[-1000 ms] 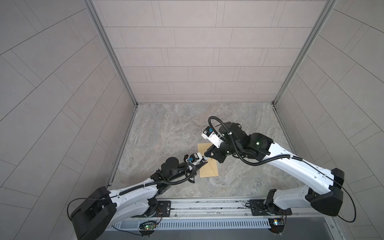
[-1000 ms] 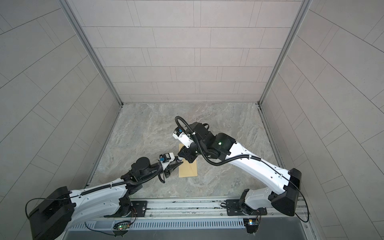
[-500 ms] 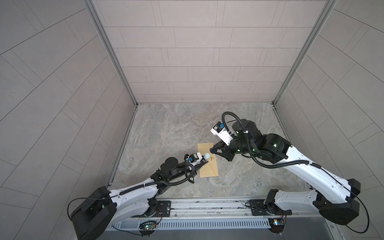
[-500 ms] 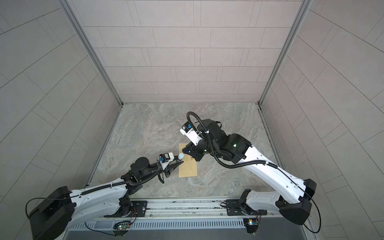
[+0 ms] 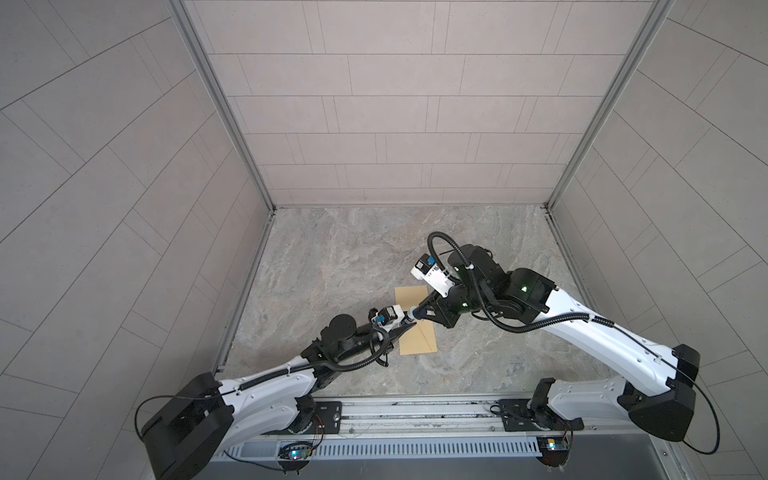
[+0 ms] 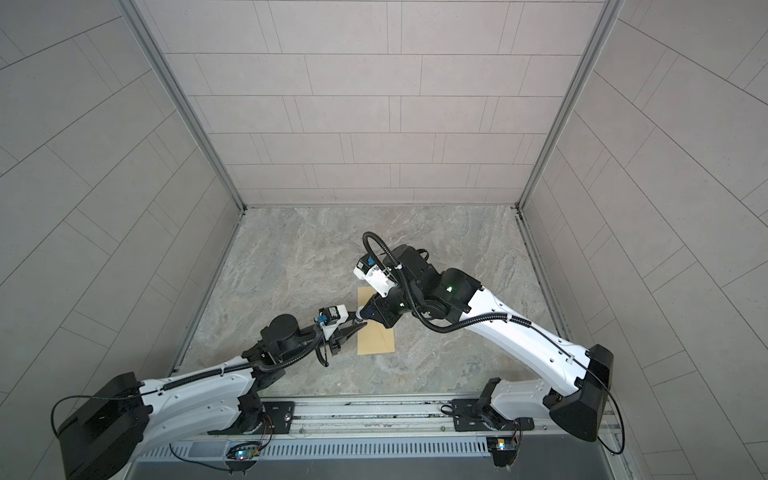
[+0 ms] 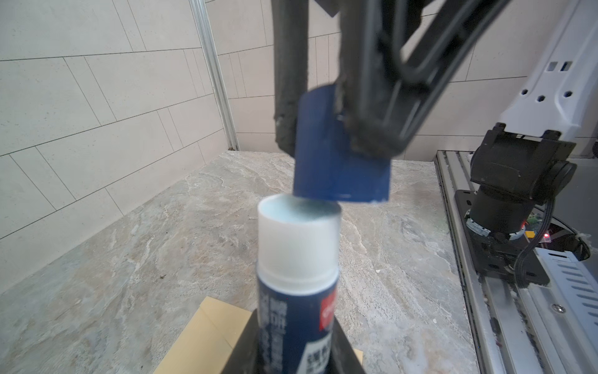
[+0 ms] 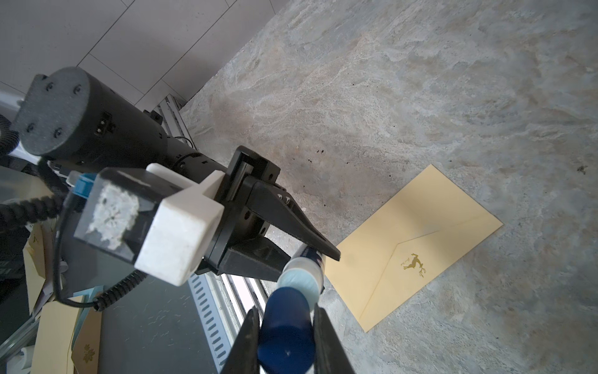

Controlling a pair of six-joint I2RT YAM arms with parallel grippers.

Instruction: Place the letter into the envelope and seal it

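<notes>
Both hands met over the left edge of the envelope point(image 5: 419, 343), which lay flat on the marble tabletop point(image 5: 340, 257) with its flap folded down and its gold deer mark point(image 8: 413, 266) facing up. The left hand point(image 8: 312, 255) clamped the body of a glue stick point(image 7: 297, 259), whose pale tip was bared. The right hand point(image 8: 286, 312) pinched the blue cap point(image 7: 339, 162), tilted at that tip. In both top views the hands hid the envelope's middle. Loose tan papers point(image 8: 55, 327) lay beyond the front rail point(image 8: 207, 301).
</notes>
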